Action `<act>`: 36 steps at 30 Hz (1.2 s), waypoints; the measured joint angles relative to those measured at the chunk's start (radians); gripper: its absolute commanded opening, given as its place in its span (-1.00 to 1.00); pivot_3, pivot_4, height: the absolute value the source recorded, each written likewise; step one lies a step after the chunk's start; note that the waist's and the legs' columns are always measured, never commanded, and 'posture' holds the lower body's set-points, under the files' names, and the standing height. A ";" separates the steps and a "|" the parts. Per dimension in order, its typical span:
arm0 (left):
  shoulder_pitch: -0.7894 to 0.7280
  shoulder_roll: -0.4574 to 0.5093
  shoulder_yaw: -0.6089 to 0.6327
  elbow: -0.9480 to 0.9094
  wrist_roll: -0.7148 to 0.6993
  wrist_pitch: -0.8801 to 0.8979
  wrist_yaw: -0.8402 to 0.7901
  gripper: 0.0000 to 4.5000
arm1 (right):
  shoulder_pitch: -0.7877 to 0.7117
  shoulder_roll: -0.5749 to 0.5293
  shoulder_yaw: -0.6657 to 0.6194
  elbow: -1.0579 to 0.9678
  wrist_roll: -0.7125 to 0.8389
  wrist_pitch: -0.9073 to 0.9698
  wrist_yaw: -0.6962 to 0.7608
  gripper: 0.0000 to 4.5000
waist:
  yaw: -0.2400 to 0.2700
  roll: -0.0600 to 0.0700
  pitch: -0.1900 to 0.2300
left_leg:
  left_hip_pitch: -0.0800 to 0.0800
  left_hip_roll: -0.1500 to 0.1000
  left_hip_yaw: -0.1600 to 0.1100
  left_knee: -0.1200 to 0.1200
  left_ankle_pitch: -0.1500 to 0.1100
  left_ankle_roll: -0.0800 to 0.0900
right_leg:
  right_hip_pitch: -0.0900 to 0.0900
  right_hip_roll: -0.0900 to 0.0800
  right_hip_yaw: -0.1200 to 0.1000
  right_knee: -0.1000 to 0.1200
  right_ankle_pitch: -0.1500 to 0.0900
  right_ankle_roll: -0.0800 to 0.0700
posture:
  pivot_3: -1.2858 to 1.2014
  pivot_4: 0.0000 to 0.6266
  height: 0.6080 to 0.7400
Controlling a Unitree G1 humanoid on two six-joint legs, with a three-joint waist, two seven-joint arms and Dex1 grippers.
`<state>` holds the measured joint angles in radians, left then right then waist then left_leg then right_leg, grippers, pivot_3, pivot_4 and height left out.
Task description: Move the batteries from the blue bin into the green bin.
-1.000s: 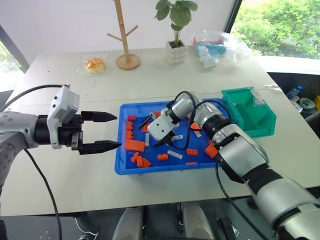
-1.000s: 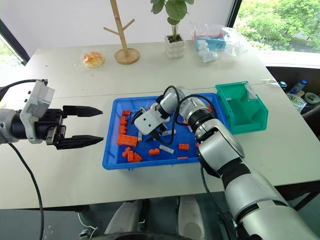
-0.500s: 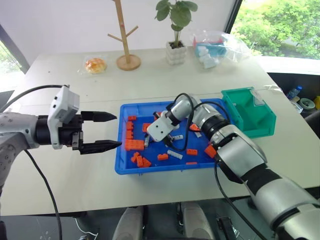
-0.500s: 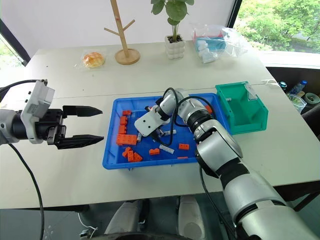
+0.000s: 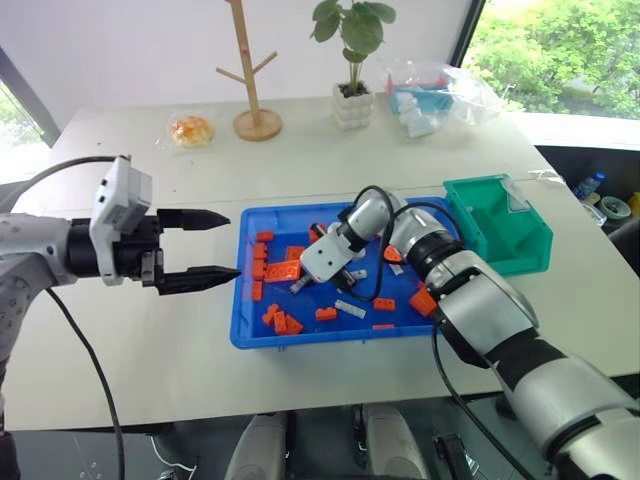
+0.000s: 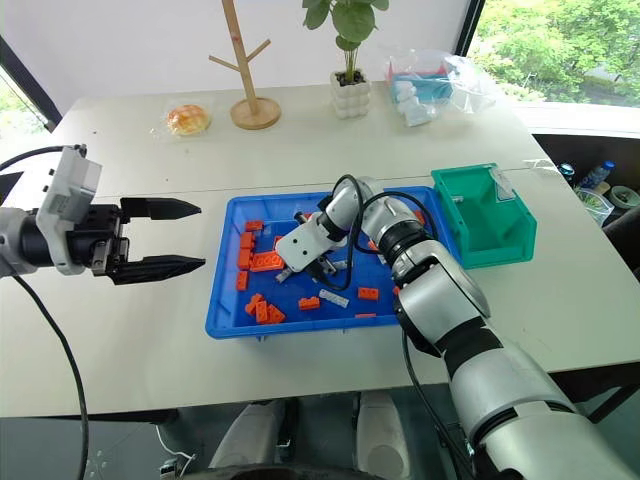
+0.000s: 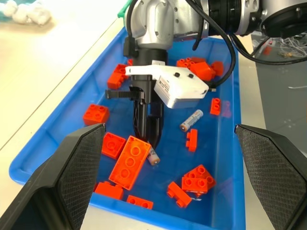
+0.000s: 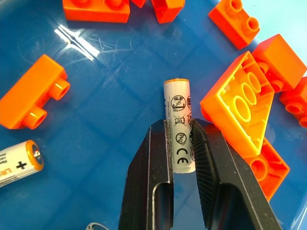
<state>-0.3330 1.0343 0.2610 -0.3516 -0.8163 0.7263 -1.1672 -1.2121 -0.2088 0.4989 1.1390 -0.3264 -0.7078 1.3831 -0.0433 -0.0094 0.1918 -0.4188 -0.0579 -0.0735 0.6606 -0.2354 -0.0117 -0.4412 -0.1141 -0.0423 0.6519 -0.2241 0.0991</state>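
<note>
- While orange bricks (image 8: pixel 242 105) crowd it inside the blue bin (image 5: pixel 243 330), the right gripper (image 8: pixel 181 143) jaws clamp one battery (image 8: pixel 178 124).
- Left gripper (image 5: pixel 215 245) jaws stand open, empty.
- Two loose batteries (image 7: pixel 192 120) lie nearby; one green bin (image 5: pixel 497 222) stands beside.

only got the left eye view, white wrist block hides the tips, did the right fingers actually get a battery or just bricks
observer: yes. In the right wrist view the right fingers are shut on a slim white cylindrical battery, one finger on each side.
operator: anything crowding it
observer: a large orange plastic brick lies upside down right beside one finger; I cannot tell if they touch.
operator: another battery close by
observer: yes, a second battery with an orange end and a plus mark lies loose on the floor of the bright-blue plastic tray.
</note>
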 measured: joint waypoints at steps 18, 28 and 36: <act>-0.084 -0.074 -0.162 0.039 0.059 -0.058 -0.060 1.00 | 0.305 -0.560 -0.412 -1.062 0.410 1.168 -0.098 -0.96 | 0.037 0.000 0.000 | -0.004 0.000 0.002 0.001 -0.001 0.002 | -0.001 -0.004 -0.001 -0.003 -0.001 0.000 | 0.03 -0.52 0.29; -0.173 -0.115 -0.207 0.122 0.092 -0.079 -0.098 1.00 | 0.649 -0.790 -0.664 -1.141 0.365 1.332 -0.377 -0.96 | 0.049 -0.001 0.000 | -0.006 0.001 0.009 0.003 -0.002 0.005 | -0.002 -0.005 0.001 -0.004 -0.001 -0.001 | 0.03 -0.52 0.29; -0.194 -0.143 -0.211 0.141 0.110 -0.084 -0.099 1.00 | 0.781 -0.803 -0.674 -1.134 0.339 1.312 -0.480 0.61 | 0.044 -0.001 0.000 | -0.005 0.001 0.011 0.003 -0.003 0.005 | -0.002 -0.005 0.002 -0.004 -0.001 0.000 | 0.03 -0.52 0.29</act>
<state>-0.5270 0.8910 0.0502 -0.2110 -0.7059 0.6423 -1.2658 -0.4307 -1.0114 -0.1747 0.0046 0.0124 0.6043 0.9033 0.0011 -0.0103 0.1922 -0.4239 -0.0570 -0.0628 0.6637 -0.2379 -0.0063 -0.4435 -0.1187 -0.0401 0.6475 -0.2247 0.0987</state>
